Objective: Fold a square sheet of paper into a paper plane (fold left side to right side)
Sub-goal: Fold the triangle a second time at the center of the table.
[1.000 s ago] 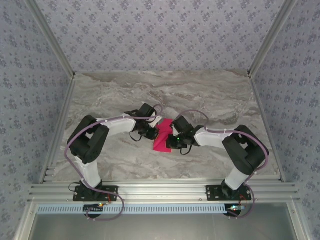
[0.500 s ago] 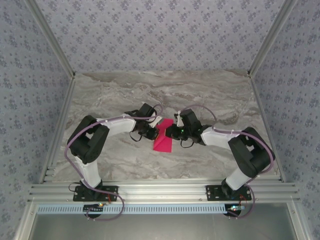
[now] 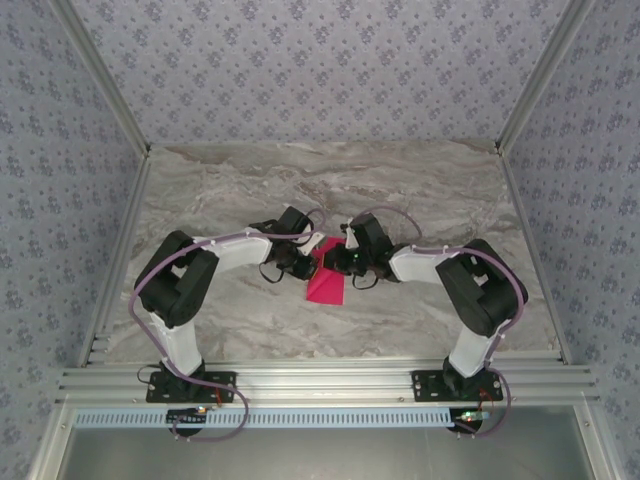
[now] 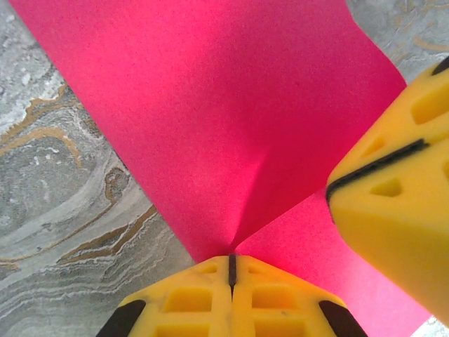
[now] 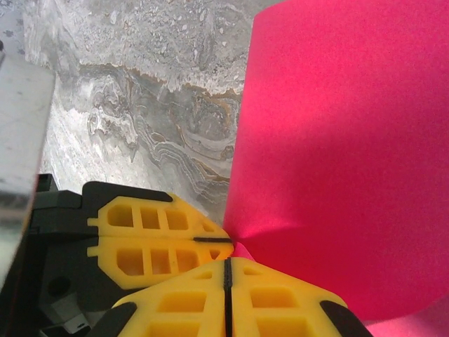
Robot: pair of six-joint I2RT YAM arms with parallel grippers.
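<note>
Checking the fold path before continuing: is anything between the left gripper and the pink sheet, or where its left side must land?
Nothing separates them: the left gripper is shut on the square sheet of paper. The right gripper pinches it too, right beside, and may crowd the fold. Nothing else visible lies on the marble table nearby.

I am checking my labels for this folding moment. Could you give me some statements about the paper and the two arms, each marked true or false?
1. The left fingers are shut on the magenta-pink sheet of paper. True.
2. The right fingers are open, away from the paper. False: they are shut on it too.
3. The two pairs of fingers grip the paper close beside each other. True.
4. The table is plain white. False: it has a grey marble pattern.
</note>
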